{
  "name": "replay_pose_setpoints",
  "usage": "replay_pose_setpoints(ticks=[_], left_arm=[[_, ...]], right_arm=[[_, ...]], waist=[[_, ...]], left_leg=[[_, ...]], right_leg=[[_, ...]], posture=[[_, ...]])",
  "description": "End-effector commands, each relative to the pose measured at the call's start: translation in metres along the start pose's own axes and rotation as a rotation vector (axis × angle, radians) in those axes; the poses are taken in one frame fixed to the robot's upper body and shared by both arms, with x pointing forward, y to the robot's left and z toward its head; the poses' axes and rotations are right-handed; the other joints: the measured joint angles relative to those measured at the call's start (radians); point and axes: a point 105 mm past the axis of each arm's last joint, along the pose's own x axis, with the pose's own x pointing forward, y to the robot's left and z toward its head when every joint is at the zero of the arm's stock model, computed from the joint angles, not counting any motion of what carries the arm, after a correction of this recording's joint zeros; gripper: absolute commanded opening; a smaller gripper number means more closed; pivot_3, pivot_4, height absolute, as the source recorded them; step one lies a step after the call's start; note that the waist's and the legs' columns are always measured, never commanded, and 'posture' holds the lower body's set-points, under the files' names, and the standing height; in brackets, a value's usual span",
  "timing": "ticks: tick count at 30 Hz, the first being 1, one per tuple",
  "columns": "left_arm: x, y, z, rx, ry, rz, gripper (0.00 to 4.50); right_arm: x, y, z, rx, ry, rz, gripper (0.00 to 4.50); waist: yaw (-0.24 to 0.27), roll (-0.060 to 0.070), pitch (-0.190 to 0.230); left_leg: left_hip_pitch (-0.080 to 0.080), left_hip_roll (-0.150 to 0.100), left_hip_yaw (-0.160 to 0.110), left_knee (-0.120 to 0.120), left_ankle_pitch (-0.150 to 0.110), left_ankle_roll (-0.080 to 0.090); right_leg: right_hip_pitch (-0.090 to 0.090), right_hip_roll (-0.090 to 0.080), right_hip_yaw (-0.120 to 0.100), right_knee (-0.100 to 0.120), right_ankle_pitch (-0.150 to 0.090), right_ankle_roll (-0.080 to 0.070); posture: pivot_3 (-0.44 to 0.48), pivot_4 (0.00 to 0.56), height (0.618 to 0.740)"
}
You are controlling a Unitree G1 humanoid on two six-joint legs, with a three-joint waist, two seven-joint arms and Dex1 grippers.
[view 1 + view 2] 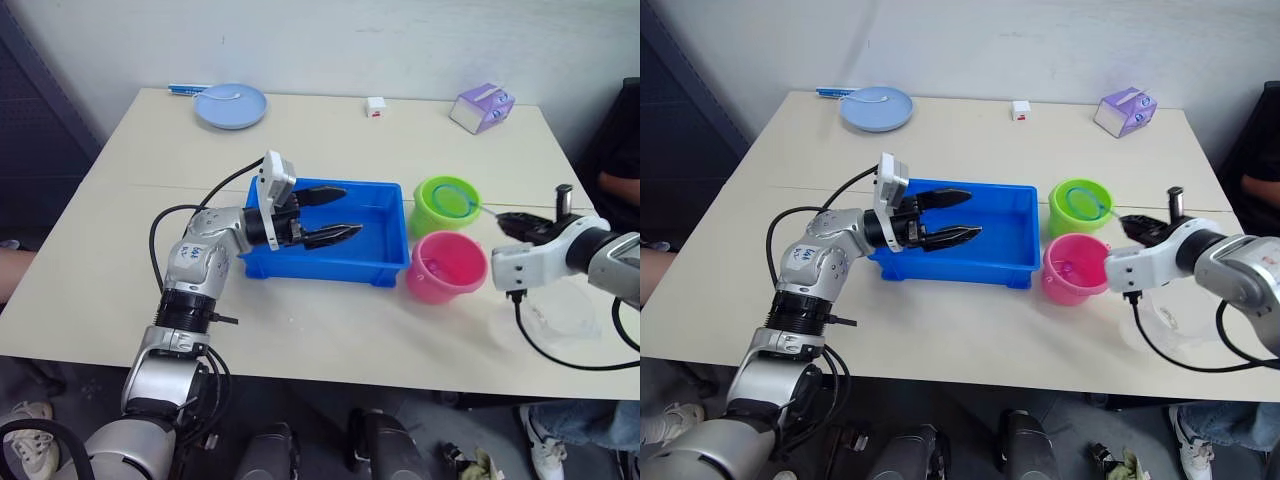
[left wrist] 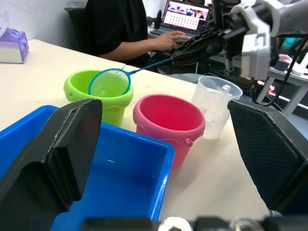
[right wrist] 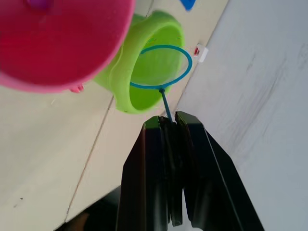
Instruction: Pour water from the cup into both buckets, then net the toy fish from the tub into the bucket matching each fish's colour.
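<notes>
My left gripper [image 1: 352, 210] hangs open over the blue tub [image 1: 330, 268], its black fingers [image 2: 62, 149] spread wide with nothing between them. My right gripper [image 1: 503, 218] is shut on the thin handle of the net [image 3: 161, 67]. The net's blue hoop sits tilted at the mouth of the green bucket [image 1: 432, 225]. The pink bucket [image 1: 447, 270] stands just in front of the green one, right of the tub. A small magenta shape [image 3: 38, 4] lies in the pink bucket, possibly a toy fish. The clear cup [image 2: 214, 103] stands upright near my right arm.
A pale-blue plate [image 1: 231, 104], a small white cube [image 1: 376, 105] and a purple tissue box [image 1: 482, 107] sit along the table's far edge. A person in black [image 2: 120, 24] sits at a laptop beyond the table's right side.
</notes>
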Motion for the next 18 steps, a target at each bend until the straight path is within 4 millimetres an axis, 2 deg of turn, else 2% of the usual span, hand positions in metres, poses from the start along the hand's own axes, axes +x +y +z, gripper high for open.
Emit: replay_pose_setpoints(ticks=[1,4,8,12,14,16,18], left_arm=[[-0.005,-0.001,0.007,0.042,-0.015,0.012,4.5],[-0.009,-0.001,0.006,0.045,-0.005,0.021,4.5],[-0.019,-0.008,0.007,0.042,0.026,-0.019,4.5],[-0.048,-0.022,0.006,0.026,0.121,-0.064,4.5],[-0.063,-0.025,0.002,0.025,0.173,-0.043,4.5],[-0.083,-0.036,-0.004,0.013,0.247,-0.039,4.5],[-0.096,-0.044,-0.009,0.005,0.305,-0.035,4.5]], right_arm=[[-0.01,-0.029,-0.018,-0.023,0.052,-0.102,0.77],[-0.01,-0.033,-0.009,0.269,-0.021,-0.166,0.77],[-0.015,-0.04,0.02,0.749,-0.234,-0.196,0.77],[-0.029,-0.054,0.05,1.177,-0.499,-0.2,0.77],[-0.036,-0.051,0.072,1.304,-0.64,-0.108,0.77],[-0.042,-0.039,0.103,1.354,-0.779,0.063,0.77],[-0.045,-0.03,0.122,1.381,-0.849,0.179,0.77]], waist=[[0.0,0.0,0.0],[0.001,-0.001,0.0],[0.001,-0.001,0.0],[-0.005,0.0,0.0],[-0.001,0.0,0.0],[0.0,0.0,0.0],[0.001,0.0,0.0]], left_leg=[[0.0,0.001,-0.001,0.0,0.0,0.0],[0.0,0.001,-0.002,-0.001,0.0,0.0],[0.0,0.001,-0.002,0.001,0.0,0.0],[0.0,0.002,-0.002,0.0,0.0,0.0],[0.0,0.002,-0.004,0.0,0.0,0.0],[0.0,0.002,-0.006,0.001,0.0,0.0],[0.0,0.001,-0.007,0.0,0.0,0.0]], right_leg=[[0.0,0.0,0.0,0.0,0.0,0.0],[0.001,0.001,-0.002,-0.001,0.0,0.0],[0.001,0.001,-0.002,0.0,0.0,0.0],[0.0,0.002,-0.002,0.001,0.0,0.0],[0.001,0.001,-0.002,0.001,0.0,-0.001],[0.002,0.001,-0.003,0.0,0.0,-0.001],[0.002,0.0,-0.003,-0.001,-0.001,-0.001]], posture=[[0.0,0.15,0.74],[0.0,0.15,0.74],[0.0,0.15,0.74],[0.0,0.15,0.74],[0.0,0.15,0.74],[0.0,0.15,0.74],[0.0,0.15,0.74]])
